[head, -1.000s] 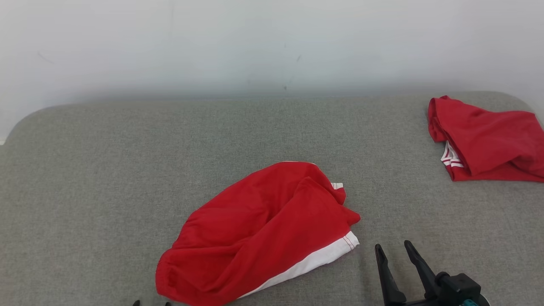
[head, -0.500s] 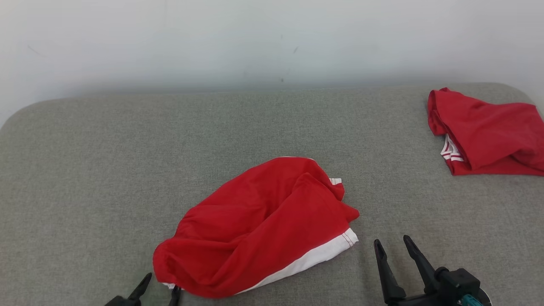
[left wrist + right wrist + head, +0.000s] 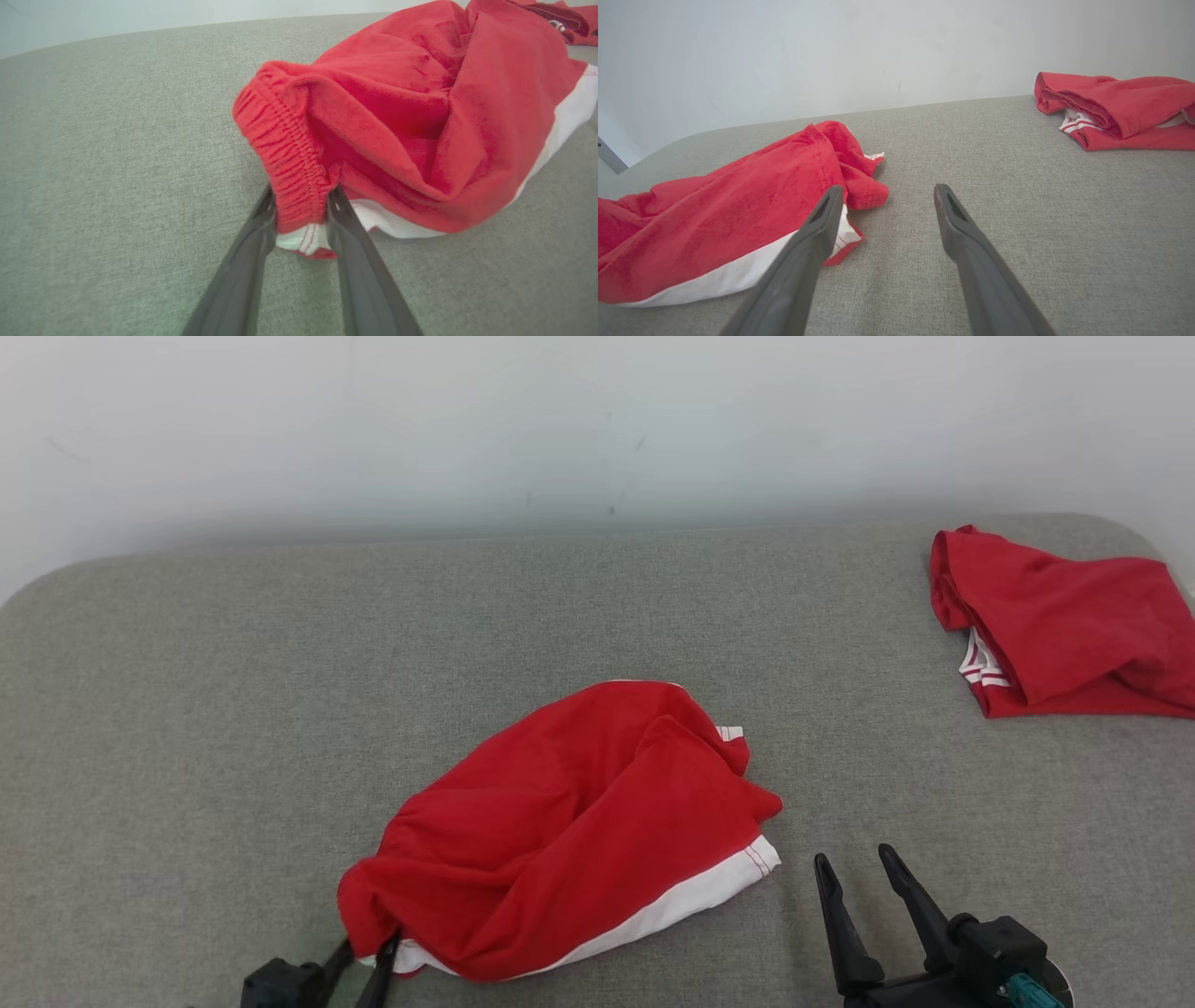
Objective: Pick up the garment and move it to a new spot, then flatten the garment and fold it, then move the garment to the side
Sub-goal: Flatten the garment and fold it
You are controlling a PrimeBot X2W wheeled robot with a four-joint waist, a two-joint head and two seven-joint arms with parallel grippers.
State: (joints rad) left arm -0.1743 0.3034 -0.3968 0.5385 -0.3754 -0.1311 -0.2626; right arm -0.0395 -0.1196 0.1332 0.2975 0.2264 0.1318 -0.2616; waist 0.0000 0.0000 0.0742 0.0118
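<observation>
The garment (image 3: pixel 579 821) is a pair of red shorts with a white side stripe, lying crumpled on the grey padded surface (image 3: pixel 233 709). My left gripper (image 3: pixel 369 947) is at its near-left corner. In the left wrist view the two fingers of that gripper (image 3: pixel 301 200) press on either side of the elastic waistband (image 3: pixel 294 168), with bunched cloth filling the gap. My right gripper (image 3: pixel 851 856) stands open just right of the garment's white-striped hem. In the right wrist view the right gripper (image 3: pixel 888 188) holds nothing, and the garment (image 3: pixel 714 219) lies to its left.
A second red garment with white trim (image 3: pixel 1064 625) lies folded at the far right corner of the surface, also seen from the right wrist (image 3: pixel 1120 107). A pale wall (image 3: pixel 597 429) rises behind the rounded far edge.
My left gripper has risen from the bottom edge to the garment's near-left corner, and its fingers have closed onto the waistband. The head camera has shifted slightly. The right gripper has barely moved.
</observation>
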